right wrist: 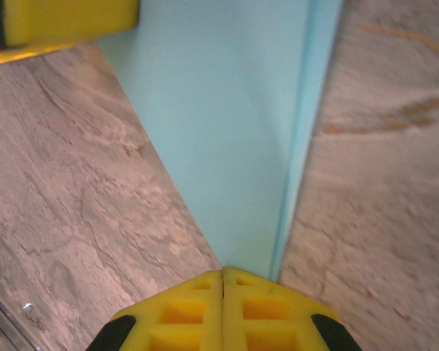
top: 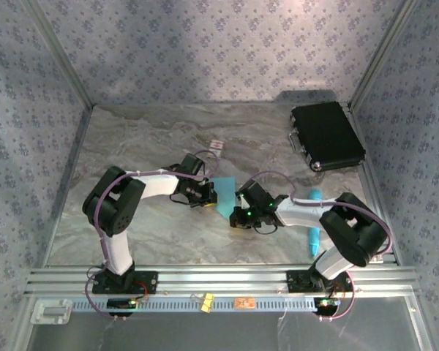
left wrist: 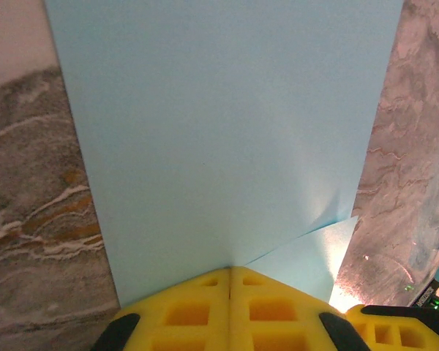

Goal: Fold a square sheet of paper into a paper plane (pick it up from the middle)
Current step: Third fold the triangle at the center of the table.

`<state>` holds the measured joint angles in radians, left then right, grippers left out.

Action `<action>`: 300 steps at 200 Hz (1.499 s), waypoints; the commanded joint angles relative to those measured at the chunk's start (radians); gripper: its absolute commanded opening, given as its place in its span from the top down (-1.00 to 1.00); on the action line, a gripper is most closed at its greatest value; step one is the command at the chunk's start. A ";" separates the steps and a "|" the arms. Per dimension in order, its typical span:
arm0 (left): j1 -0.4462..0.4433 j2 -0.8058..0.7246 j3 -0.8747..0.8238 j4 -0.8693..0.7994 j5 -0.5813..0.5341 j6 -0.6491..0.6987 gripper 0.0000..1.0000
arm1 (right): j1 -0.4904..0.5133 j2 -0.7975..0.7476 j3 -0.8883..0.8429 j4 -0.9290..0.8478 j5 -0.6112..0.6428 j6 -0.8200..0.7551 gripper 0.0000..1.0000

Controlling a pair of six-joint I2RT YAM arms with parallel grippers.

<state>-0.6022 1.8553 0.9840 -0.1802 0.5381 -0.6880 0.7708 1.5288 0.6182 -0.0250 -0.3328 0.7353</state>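
the square sheet of paper (top: 223, 196) is plain light blue, smooth across most of its face, with one corner turned in as a small triangular flap in the left wrist view and one long edge doubled over as a narrow strip in the right wrist view. i see it to the left of the black case (top: 327, 136) and nearer the arm bases than the case, well apart from it

the left gripper (top: 206, 194) reaches in from the side of the sheet away from the case, arm bent low over the marble table (top: 132, 146). its yellow fingers (left wrist: 190, 314) are pressed together, pinching the sheet's edge. the right gripper (top: 241, 208) comes in from the case side, forearm low and stretched out. its fingers (right wrist: 183, 314) are also squeezed tight on the sheet where it narrows toward them

the black case is shut, handle on its left side, so i cannot tell what it holds. a cyan pen (top: 315, 223) lies nearer than the case, and a small white card (top: 217, 146) sits left of it
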 commanded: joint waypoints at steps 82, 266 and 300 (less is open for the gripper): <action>-0.052 -0.006 -0.110 0.056 -0.097 -0.170 0.90 | -0.008 -0.212 -0.049 -0.154 0.151 0.009 0.83; 0.142 -0.435 -0.307 0.132 0.036 -0.036 -0.09 | 0.015 -0.138 -0.001 0.128 0.287 -0.015 0.22; 0.197 -0.391 -0.297 0.171 0.143 -0.021 -0.11 | -0.032 -0.084 0.012 0.154 0.244 -0.020 0.25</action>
<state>-0.4290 1.4364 0.6773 -0.0731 0.5522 -0.7475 0.7670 1.4063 0.6159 0.0830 -0.0418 0.7391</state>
